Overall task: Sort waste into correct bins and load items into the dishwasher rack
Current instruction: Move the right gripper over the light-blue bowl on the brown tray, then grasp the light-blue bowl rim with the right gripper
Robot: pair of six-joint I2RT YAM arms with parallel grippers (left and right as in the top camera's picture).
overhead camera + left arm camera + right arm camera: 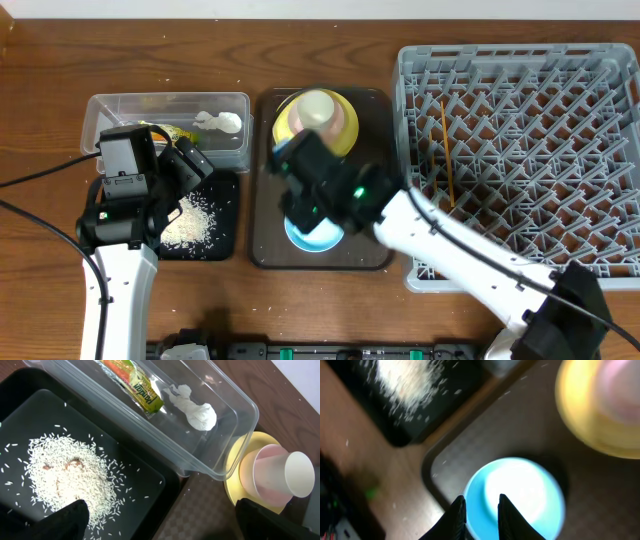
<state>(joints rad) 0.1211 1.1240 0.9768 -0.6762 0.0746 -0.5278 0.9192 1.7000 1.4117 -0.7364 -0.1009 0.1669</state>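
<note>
Overhead: even bright light from above, sharp except for the motion-blurred right gripper, soft faint shadows on serving tray [380, 120]
Left wrist: crisp, white glare streaks on clear tub [200, 462] wall left of serving tray
Right wrist: heavy motion blur; rice [405, 385] left of serving tray smeared into streaks, light blue bowl [515, 495] on serving tray washed out white at centre, yellow plate [585, 410] soft-edged

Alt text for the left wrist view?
White rice lies heaped in a black tray, beside a clear tub holding a snack wrapper and crumpled tissue. At right, a white cup nests in a pink bowl on a yellow plate.
</note>
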